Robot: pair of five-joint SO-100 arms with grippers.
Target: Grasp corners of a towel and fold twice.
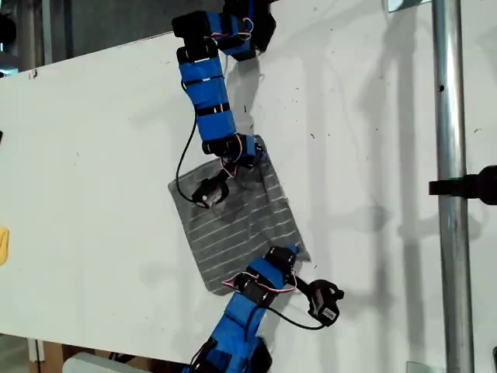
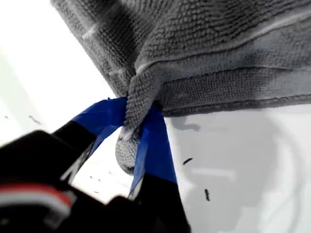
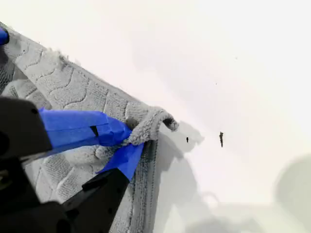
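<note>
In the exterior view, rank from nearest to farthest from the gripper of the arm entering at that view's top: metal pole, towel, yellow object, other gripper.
1. The towel, pinched in the top gripper.
2. The other gripper, at the towel's corner nearer the exterior view's bottom.
3. The metal pole, at the exterior view's right.
4. The yellow object, at its left edge.

Lighting: bright and even; white counter (image 1: pixel 93 155) close to overexposed in all views. Shadows: soft grey, falling toward the exterior view's right of the arms and left of the metal pole (image 1: pixel 450 155). Blur: black gripper bodies nearest both wrist lenses out of focus; towel (image 2: pixel 218 53) weave sharp. Edge distortion: none evident.
</note>
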